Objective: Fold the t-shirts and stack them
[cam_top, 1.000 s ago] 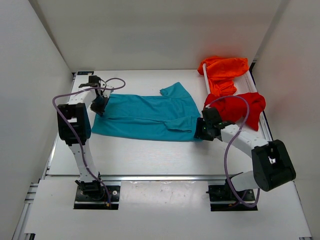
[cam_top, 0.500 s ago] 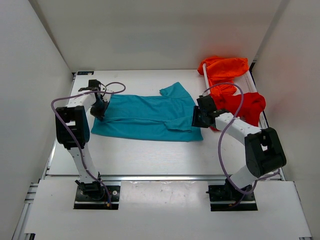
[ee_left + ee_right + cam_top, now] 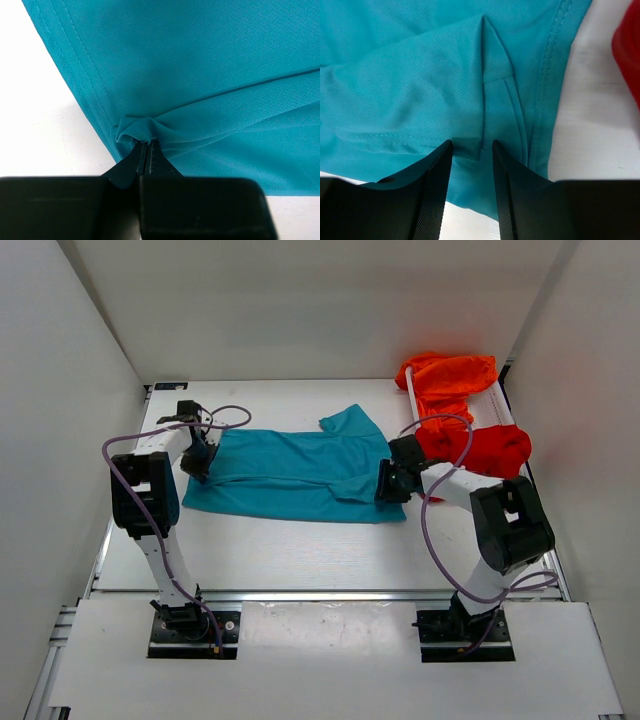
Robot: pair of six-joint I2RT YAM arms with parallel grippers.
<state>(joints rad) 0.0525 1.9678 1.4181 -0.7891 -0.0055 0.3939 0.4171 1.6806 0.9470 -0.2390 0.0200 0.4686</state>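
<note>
I see the teal-blue soft cloth t-shirt [image 3: 290, 475] spread flat in the middle of the white table [image 3: 300, 540]. My left gripper [image 3: 200, 456] is pinched tight on a fold at its left hem. My right gripper [image 3: 388, 483] stands half-open astride a sleeve fold at its right edge, clamping nothing. The red t-shirt [image 3: 485, 450] and orange t-shirt [image 3: 450, 375] lie crumpled just beyond, far right.

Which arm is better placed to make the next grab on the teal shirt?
Right. The right gripper stands open with a fold of the teal shirt between the fingers, so it likely only needs to close. The left gripper is shut on the opposite edge.
</note>
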